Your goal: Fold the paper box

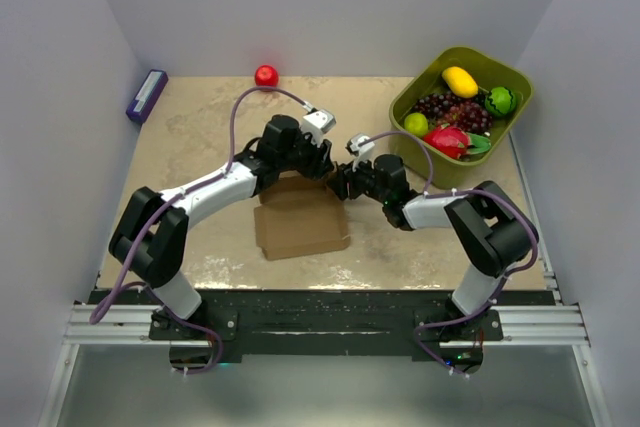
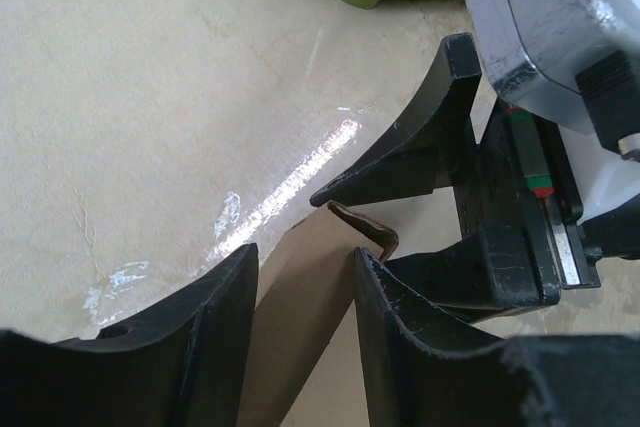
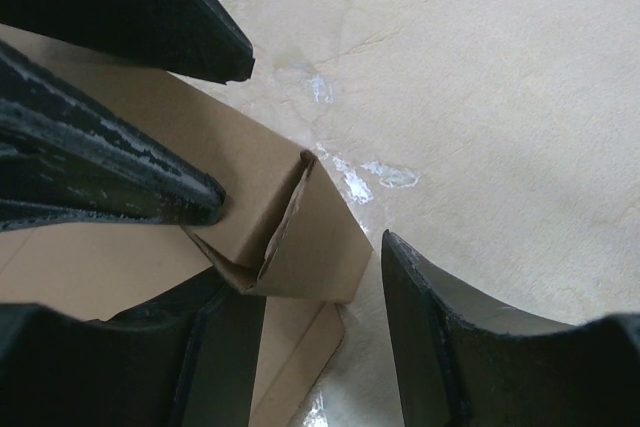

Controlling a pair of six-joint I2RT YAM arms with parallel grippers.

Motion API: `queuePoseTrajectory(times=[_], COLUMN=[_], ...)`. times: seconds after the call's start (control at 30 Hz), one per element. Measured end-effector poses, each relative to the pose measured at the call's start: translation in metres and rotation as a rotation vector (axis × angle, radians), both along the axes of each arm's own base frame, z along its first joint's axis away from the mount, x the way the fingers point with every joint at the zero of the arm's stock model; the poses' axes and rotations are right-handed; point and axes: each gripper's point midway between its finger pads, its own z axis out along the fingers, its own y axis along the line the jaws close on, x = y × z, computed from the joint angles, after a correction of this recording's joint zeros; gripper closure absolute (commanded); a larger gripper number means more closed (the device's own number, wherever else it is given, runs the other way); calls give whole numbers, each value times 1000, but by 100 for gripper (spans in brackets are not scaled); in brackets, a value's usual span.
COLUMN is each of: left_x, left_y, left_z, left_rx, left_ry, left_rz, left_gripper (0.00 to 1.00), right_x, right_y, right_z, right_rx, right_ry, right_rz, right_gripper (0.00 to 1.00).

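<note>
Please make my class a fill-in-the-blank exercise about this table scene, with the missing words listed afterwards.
1. The paper box is ____ in colour.
2. The fruit lies in a ____ bin.
3. The left gripper and the right gripper meet at the box's far ____ corner.

Missing words: brown; green; right.

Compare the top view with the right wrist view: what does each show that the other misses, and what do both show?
Only the top view shows the green bin of fruit, the red ball and the purple block. Only the right wrist view shows, close up, a box corner folded up from the flat sheet. Both show the brown paper box and the table.
</note>
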Motion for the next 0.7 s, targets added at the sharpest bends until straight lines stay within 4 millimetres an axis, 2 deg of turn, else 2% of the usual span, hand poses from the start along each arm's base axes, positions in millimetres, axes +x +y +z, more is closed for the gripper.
queuePoseTrajectory(times=[0.27,0.4,0.53,0.7], left_x=[-1,-5,-6,-6], left_y=[-2,-2,-1,0], left_z=[-1,-8,-12,-14], left_rx=[-1,6,5,1], left_ry=[10,40,57,67], left_rz=[-14,-27,-36,-39], left_gripper=[53,53,53,53], right_x=[9,11,14,18], right_y=[0,0,0,1], right_z=[6,9,8,8], right_rx=[26,38,40,42], right_ry=[-35,-47,-54,-58], right_rz=[-40,-51,-62,-67], right_gripper=[65,70,80,88])
